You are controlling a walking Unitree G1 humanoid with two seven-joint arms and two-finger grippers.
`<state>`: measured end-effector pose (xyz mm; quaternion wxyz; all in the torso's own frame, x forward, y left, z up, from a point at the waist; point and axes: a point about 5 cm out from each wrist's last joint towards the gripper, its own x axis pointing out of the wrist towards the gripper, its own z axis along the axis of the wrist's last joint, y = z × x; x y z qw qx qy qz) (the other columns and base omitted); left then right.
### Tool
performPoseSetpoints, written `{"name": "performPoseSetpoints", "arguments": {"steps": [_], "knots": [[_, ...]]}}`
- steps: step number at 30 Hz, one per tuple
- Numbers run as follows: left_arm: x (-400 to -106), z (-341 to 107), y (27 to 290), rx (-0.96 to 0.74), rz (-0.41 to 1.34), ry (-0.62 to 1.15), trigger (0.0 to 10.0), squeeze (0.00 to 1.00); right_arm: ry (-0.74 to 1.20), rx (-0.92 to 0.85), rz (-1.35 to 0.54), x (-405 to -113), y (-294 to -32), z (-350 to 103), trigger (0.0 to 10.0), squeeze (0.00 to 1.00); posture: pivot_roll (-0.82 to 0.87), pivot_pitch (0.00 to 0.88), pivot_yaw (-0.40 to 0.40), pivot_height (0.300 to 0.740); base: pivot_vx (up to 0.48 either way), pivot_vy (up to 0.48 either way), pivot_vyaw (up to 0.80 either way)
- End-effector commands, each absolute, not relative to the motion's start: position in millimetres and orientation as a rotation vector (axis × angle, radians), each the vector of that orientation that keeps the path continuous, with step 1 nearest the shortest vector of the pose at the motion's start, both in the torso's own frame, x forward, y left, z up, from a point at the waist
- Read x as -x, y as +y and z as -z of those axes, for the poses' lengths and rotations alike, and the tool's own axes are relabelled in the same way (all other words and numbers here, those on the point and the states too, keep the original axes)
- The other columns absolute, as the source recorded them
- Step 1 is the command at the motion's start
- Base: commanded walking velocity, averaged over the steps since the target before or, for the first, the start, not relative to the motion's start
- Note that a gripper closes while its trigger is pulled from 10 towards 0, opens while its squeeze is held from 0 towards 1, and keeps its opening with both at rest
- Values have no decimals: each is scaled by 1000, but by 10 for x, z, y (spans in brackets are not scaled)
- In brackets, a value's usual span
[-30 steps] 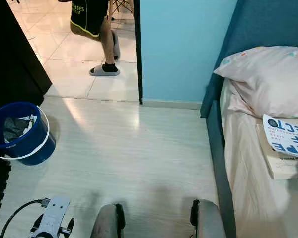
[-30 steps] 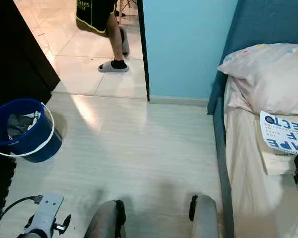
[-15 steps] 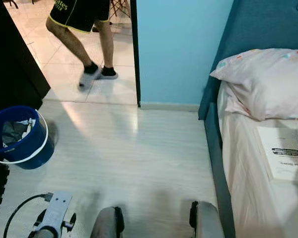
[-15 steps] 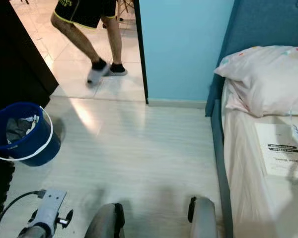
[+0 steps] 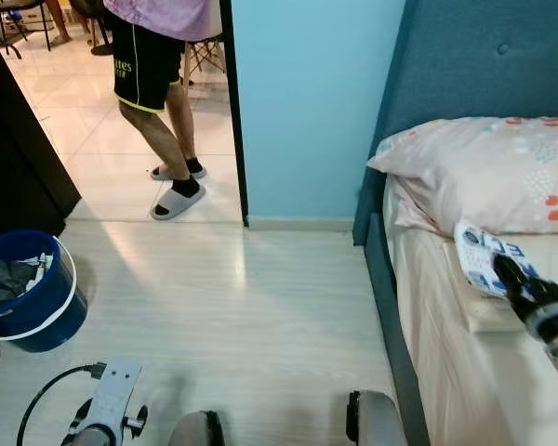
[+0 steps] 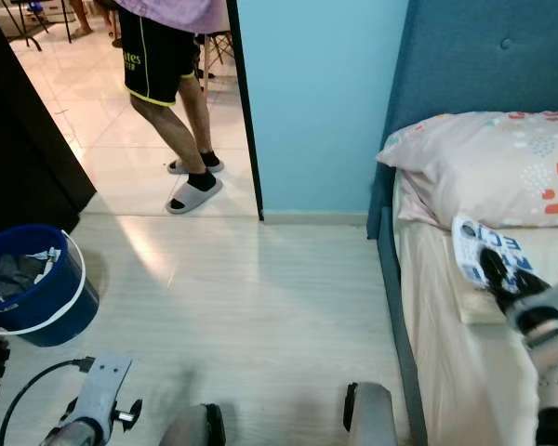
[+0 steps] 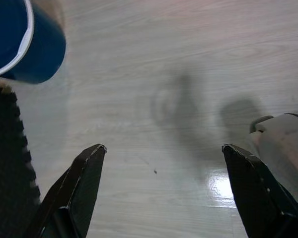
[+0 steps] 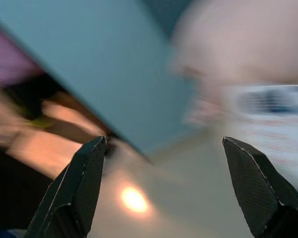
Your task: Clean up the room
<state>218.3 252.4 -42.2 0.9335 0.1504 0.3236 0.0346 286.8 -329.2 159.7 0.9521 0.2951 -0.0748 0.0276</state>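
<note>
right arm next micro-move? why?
Probably move the right gripper left, away from the blue-printed leaflet. Its fingers are open and reach just over the leaflet, which lies on a book on the bed. Nothing is held yet.

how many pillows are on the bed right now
1. A pale pillow with coloured spots lies at the head of the bed, against the blue headboard. The bed runs out of the picture on the right, so another could be hidden there.
</note>
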Motion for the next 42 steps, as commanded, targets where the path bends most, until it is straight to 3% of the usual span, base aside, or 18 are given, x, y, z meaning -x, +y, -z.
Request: {"name": "performPoseSetpoints", "arguments": {"steps": [1, 14, 21, 22, 23, 24, 25, 28, 34, 35, 42], "knots": [[-2114, 476, 2539, -298, -90, 707, 10000, 0, -193, -655, -108, -2883, -3230, -1634, 10000, 0, 67, 39, 28, 551, 0, 0, 0], [-2014, 549, 2536, -282, -109, 759, 10000, 0, -105, -659, -10, -3045, -3024, -1412, 10000, 0, 63, 20, 21, 551, 0, 0, 0], [-2105, 503, 2543, -213, -181, 740, 10000, 0, 81, -616, -192, -3118, -2343, -1027, 10000, 0, 61, 11, 0, 576, 0, 0, 0], [-2105, 503, 2543, -213, -181, 740, 10000, 0, 81, -616, -192, -3118, -2343, -1027, 10000, 0, 61, 11, 0, 576, 0, 0, 0], [-2176, 465, 2556, -209, -213, 738, 10000, 0, 173, -567, -218, -3102, -2153, -818, 10000, 0, 64, 10, -6, 581, 0, 0, 0], [-2176, 465, 2556, -209, -213, 738, 10000, 0, 173, -567, -218, -3102, -2153, -818, 10000, 0, 64, 10, -6, 581, 0, 0, 0], [-2339, 369, 2551, -196, -252, 714, 10000, 0, 341, -464, -288, -3017, -1786, -428, 10000, 0, 66, 7, -19, 591, -480, 0, 0], [-2407, 326, 2537, -199, -254, 695, 10000, 0, 414, -384, -325, -2959, -1655, -276, 10000, 0, 66, 7, -19, 601, -480, 0, 0], [-2423, 320, 2510, -197, -253, 682, 10000, 0, 521, -269, -322, -2883, -1619, -86, 10000, 0, 63, 0, -31, 611, -80, 0, 0], [-2375, 375, 2450, -173, -259, 699, 10000, 0, 674, -149, -266, -2705, -1687, 185, 10000, 0, 72, 0, -51, 621, 0, 0, 0], [-2273, 466, 2391, -142, -260, 741, 10000, 0, 780, -124, -170, -2515, -1809, 377, 10000, 0, 86, 0, -75, 631, 0, 0, 0]]}}
